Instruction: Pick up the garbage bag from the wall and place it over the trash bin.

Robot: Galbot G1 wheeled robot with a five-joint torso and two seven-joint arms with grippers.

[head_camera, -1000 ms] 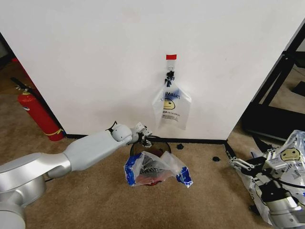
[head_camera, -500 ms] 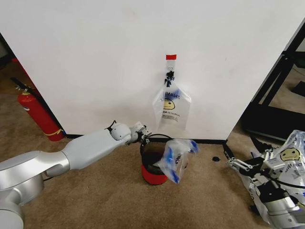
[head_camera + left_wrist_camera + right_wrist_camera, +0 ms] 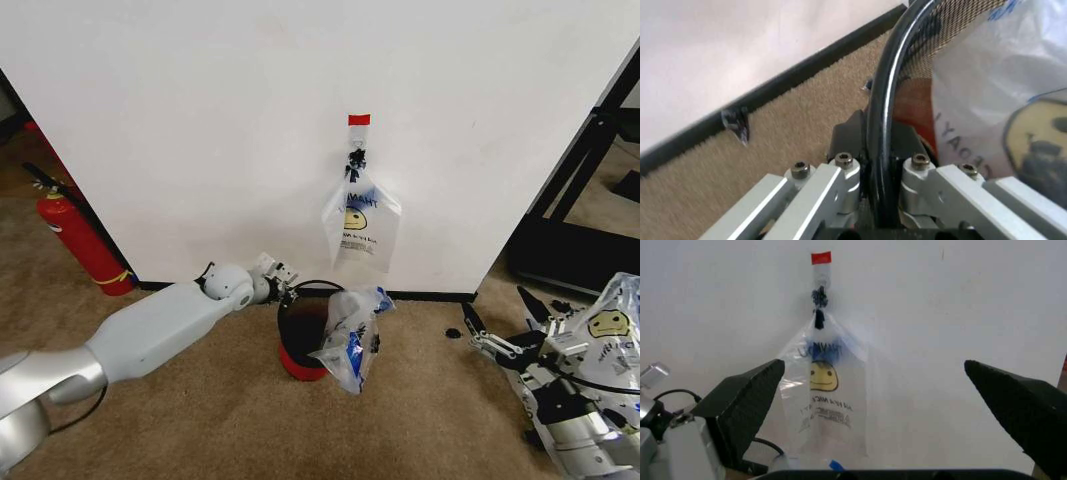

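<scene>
Garbage bag: crumpled, draped over the right side of the trash bin, hanging down its outer wall toward the carpet. Blue print and part of a yellow face show through the plastic; in the left wrist view the bag lies against the mesh. Most of the bin's mouth is uncovered.

Trash bin: upright on the carpet, just in front of the black strip at the base of the wall. Red base visible.

Left hand: at the bin's left rim. Left wrist view shows the black rim running between the two fingers, which are clamped on it.

Right hand: low at the right, well apart from the bin, fingers spread apart and holding nothing. Right wrist view shows both dark fingers wide of each other.

A second, flat bag hangs by its handles from the hook under the red tape mark.

Heap of similar bags beside the right arm. Red fire extinguisher stands at the far left, against the wall.
</scene>
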